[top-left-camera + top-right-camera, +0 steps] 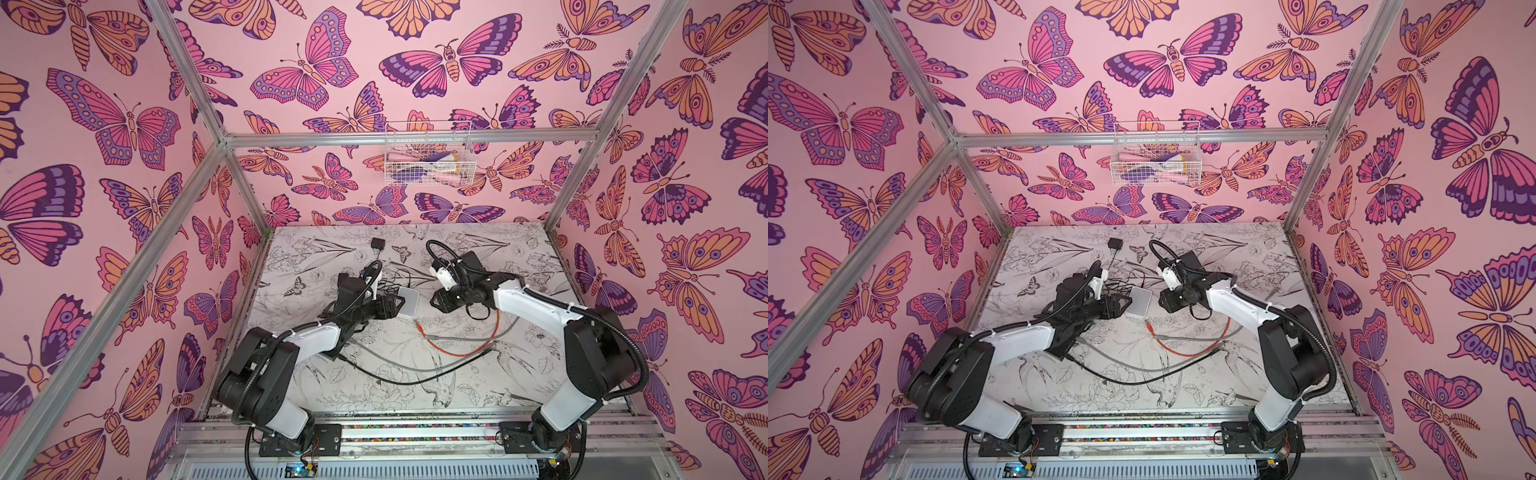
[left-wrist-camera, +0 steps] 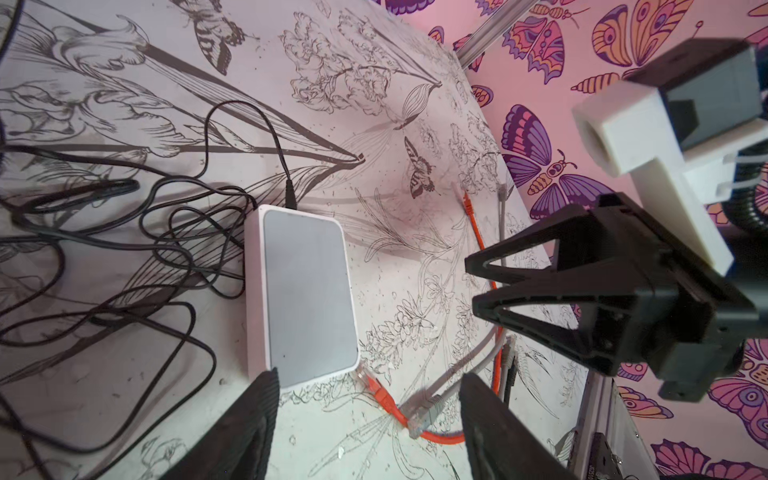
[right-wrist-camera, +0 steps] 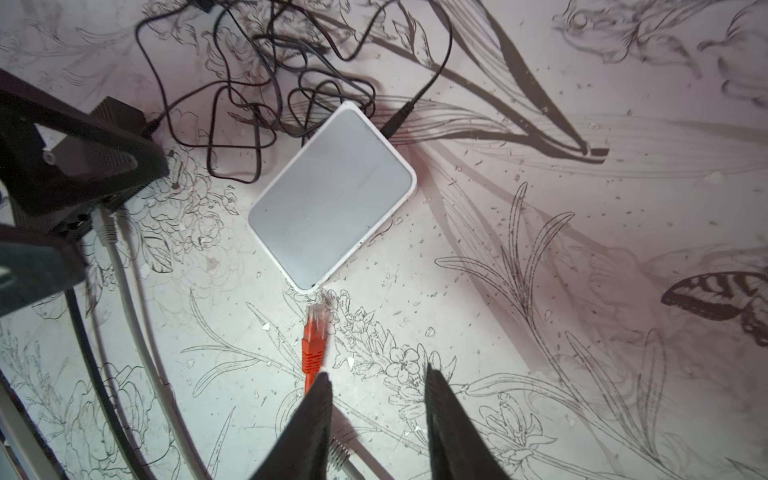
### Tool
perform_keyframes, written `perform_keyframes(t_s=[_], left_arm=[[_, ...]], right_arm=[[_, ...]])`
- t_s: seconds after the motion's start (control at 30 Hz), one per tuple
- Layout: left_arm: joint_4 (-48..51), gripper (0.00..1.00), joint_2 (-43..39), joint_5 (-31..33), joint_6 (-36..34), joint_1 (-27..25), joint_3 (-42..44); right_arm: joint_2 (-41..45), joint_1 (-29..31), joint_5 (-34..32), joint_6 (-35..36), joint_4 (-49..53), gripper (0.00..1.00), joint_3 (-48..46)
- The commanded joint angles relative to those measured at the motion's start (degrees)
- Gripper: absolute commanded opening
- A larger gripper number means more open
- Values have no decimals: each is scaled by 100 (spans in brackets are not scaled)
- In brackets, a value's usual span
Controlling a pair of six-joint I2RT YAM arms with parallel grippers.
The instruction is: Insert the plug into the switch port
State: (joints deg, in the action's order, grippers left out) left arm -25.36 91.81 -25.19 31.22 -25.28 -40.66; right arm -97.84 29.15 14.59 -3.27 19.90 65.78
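Pink walls [image 1: 104, 216] with big butterflies stand around a table [image 1: 457, 390] covered in flower drawings. On the table a white switch [image 1: 407, 302] lies flat. A thin black cord [image 3: 432, 79] is plugged into one side of it and lies tangled behind it. The plug [image 3: 314, 336] of the orange cable [image 2: 478, 237] lies on the table just beside a corner of the switch. It points at the switch but is not in any port. The left claw [image 2: 369, 374] hangs just beside the switch with its fingers wide apart, holding nothing. The right claw [image 3: 377, 373] hangs over the orange cable, just behind the plug. Its fingers are apart too, and nothing is pinched between them. Two gray cables [image 3: 139, 332] and a thick black cable [image 1: 415, 380] lie loose nearer the front. A small black box [image 1: 378, 244] sits near the back of the table, and a wire basket [image 1: 428, 176] hangs on the back wall.
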Motion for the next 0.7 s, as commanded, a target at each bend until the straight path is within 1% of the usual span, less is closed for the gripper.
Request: perform_keyframes(t_s=[0.0, 0.1, 0.2, 0.37, 0.43, 0.53, 0.67], left_arm=[[-253, 71, 451, -309, 33, 77, -304], [-300, 70, 899, -391, 60, 102, -552], [-385, 69, 1182, -497, 210, 89, -739], [-487, 69, 1518, -495, 399, -195, -991], [-761, 69, 1701, -669, 556, -258, -1031], [-1421, 69, 1902, -1000, 825, -215, -979], [-1290, 69, 1959, -940, 798, -17, -994]], right_arm=[[-107, 39, 52, -104, -238, 41, 82], [-141, 39, 28, -121, -288, 43, 59], [-110, 39, -23, -108, -282, 46, 27], [-161, 37, -198, -85, -294, 49, 34], [-220, 32, -197, -129, -294, 49, 80], [-262, 30, -154, -189, -329, 49, 92], [-250, 35, -142, -227, -334, 49, 61]])
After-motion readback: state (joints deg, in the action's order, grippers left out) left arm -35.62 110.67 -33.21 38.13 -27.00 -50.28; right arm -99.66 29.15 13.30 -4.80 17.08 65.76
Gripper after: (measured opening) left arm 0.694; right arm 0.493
